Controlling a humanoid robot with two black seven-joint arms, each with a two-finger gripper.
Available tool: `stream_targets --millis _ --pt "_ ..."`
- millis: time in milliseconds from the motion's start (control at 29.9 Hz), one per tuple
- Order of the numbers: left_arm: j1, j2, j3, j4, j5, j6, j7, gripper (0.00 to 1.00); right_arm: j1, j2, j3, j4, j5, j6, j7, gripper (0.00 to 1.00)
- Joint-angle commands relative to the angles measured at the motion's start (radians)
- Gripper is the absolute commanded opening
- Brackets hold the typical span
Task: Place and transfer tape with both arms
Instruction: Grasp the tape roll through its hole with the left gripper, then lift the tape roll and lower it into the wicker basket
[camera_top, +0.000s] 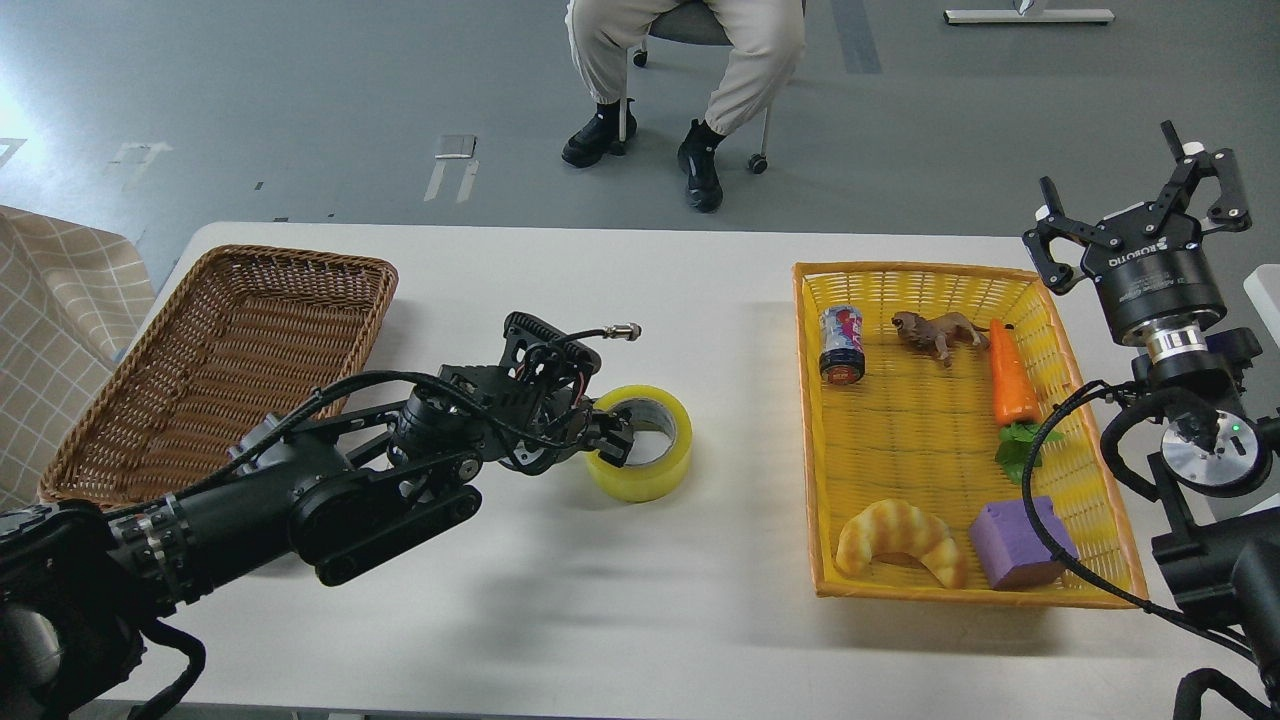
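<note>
Two arms are showing in the head view. Our left gripper (612, 437) is reaching in from approx 8 o'clock and sitting at the tape (641, 441), its fingers at the roll's left wall, one seemingly inside the grey-white core. We can't tell whether the claw is clenched on the roll or just resting against it, since the wrist is covering most of it. The tape is lying flat on the white table (600, 600), near centre, w/ the hole facing up.

Our right gripper (1140, 205) is hanging at approx 2 o'clock, above the table's right edge, fingers spread wide & grasping nothing.

The brown wicker basket (230, 300) is sitting at 9 o'clock from the tape, well apart. The yellow basket (815, 420) is sitting at 3 o'clock, holding a small can (842, 344), a toy lion (936, 332), a toy carrot (1010, 385), a croissant (900, 540) and a purple block (1020, 543).

At 12 o'clock, beyond the table, a person's legs (690, 60) are showing on a wheeled chair.
</note>
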Motion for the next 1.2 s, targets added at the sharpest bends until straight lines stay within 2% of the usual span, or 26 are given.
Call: stream_targets --millis 0,134,301,401,468,669,1004,1171 --pt "-0.018 0.013 -0.011 -0.015 0.015 0.0 -0.002 0.0 -0.001 0.005 0.0 0.003 0.0 0.0 0.0 1.0" --pt "-0.052 0.055 -0.014 -0.061 0.007 0.0 -0.002 0.0 0.001 0.013 0.0 0.006 0.0 0.0 0.0 1.0" --pt "-0.136 0.165 -0.017 -0.155 -0.042 0.0 -0.003 0.0 -0.001 0.014 0.0 0.006 0.0 0.0 0.0 1.0" --pt "-0.182 0.225 -0.017 -0.162 -0.1 0.0 -0.003 0.0 -0.001 0.022 0.0 0.007 0.0 0.0 0.0 1.0" --pt "-0.239 0.278 -0.016 -0.159 -0.154 0.0 -0.018 0.0 0.001 0.026 0.0 0.007 0.0 0.0 0.0 1.0" --pt "-0.311 0.404 -0.01 -0.143 -0.234 0.0 -0.051 0.0 0.001 0.039 -0.002 0.004 0.0 0.0 0.0 1.0" --pt "-0.296 0.556 0.002 -0.037 -0.241 0.0 -0.107 0.0 0.001 0.059 -0.002 0.001 0.0 0.0 0.0 1.0" --pt "-0.236 0.625 0.002 0.003 -0.281 0.0 -0.127 0.0 0.001 0.059 -0.002 0.0 0.0 0.0 0.0 1.0"
